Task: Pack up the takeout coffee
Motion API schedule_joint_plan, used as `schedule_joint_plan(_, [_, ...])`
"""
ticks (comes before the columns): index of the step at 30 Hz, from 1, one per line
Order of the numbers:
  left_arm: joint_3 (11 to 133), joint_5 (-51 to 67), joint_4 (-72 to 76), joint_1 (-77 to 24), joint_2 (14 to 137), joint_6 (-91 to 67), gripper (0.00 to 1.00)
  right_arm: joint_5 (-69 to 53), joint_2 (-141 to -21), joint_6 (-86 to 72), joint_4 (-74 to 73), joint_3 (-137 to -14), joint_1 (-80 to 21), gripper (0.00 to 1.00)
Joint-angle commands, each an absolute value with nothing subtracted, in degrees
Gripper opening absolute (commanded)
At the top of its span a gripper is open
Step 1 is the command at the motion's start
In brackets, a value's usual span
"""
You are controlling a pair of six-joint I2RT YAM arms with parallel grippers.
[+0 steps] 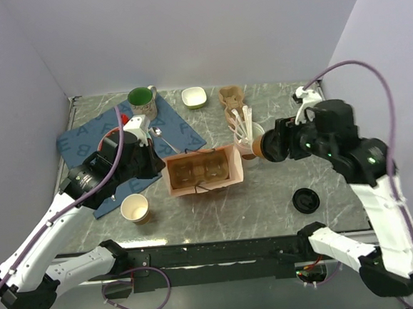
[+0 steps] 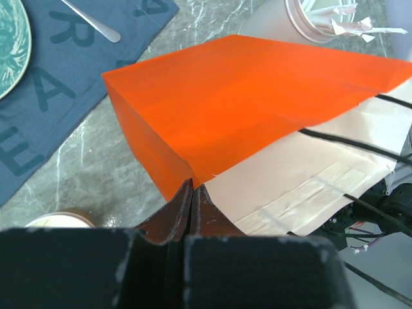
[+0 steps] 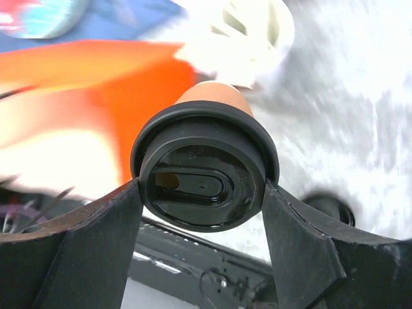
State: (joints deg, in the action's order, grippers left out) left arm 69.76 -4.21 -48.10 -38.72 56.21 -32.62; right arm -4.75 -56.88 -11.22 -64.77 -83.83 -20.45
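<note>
Beside the orange bag (image 2: 244, 96) pinched by the left claw (image 2: 192, 188), right claw (image 3: 201, 196) clamps the takeout coffee (image 3: 203, 164).

1. The paper bag (image 1: 203, 170) sits mid-table, right of the placemat (image 1: 74, 142).
2. The takeout coffee (image 1: 259, 148) is just right of it, beside the stirrer cup (image 1: 248, 132).
3. A lidless cup (image 1: 136, 209) stands front-left, a loose lid (image 1: 305, 201) front-right.

White shells and black joints clad the left arm (image 1: 51, 220) and right arm (image 1: 389, 204), purple cables (image 1: 349, 62) run behind the black left pincer (image 2: 192, 193) and right pincer (image 3: 203, 193), green lights (image 1: 368, 160) behind the latter.
</note>
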Motion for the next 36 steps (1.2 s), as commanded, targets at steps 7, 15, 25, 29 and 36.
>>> schedule_joint_plan(7, [74.0, -1.0, -45.4, -38.8, 57.6, -31.1, 0.01, -14.3, -54.4, -1.9, -61.1, -99.1, -36.4, 0.51])
schedule_joint_plan(15, [72.6, 1.7, -43.7, -38.8, 56.7, -30.1, 0.01, -11.3, -58.2, 4.4, -61.6, -100.0, -46.0, 0.49])
schedule_joint_plan(25, [71.0, 3.5, -42.4, -38.8, 57.0, -28.7, 0.01, -3.2, -62.0, 8.9, -62.0, -97.2, -56.0, 0.47])
schedule_joint_plan(29, [72.2, 2.9, -44.1, -38.8, 58.8, -28.8, 0.01, -0.4, -62.3, 9.7, -62.3, -97.9, -58.2, 0.47])
schedule_joint_plan(36, [71.8, 3.4, -44.0, -38.8, 60.0, -29.4, 0.01, 4.7, -60.6, 9.0, -64.3, -94.7, -60.3, 0.47])
